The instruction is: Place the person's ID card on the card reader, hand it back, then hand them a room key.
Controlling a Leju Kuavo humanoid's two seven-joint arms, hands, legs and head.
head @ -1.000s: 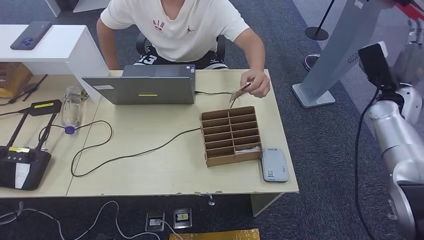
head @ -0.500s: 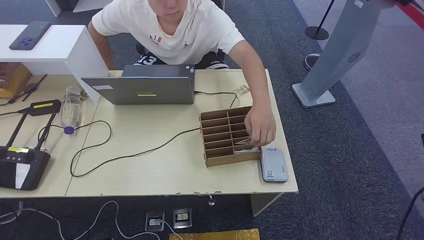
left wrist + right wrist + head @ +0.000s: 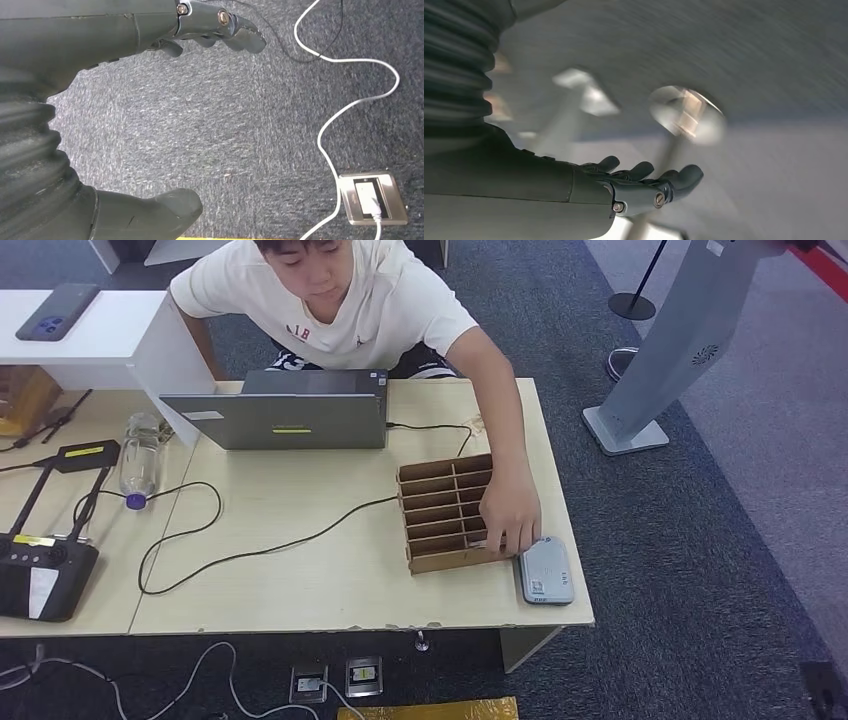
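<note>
Hands: left hand (image 3: 150,125) empty, fingers apart, above carpet; right hand (image 3: 639,185) likewise empty, fingers spread (view blurred).
Organizer: one cardboard organizer (image 3: 440,508); person's hand (image 3: 510,510) at its near-right compartment.
Reader: one card reader (image 3: 546,571), just beside the organizer.
ID card: cannot tell where.
Surface: desk (image 3: 330,580), one laptop (image 3: 275,415), one bottle (image 3: 138,458).

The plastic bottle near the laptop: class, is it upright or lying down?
Lying down. The plastic bottle rests on its side on the table, its purple cap toward the camera.

Pale wooden desk (image 3: 330,580) on dark carpet (image 3: 690,570)
</note>
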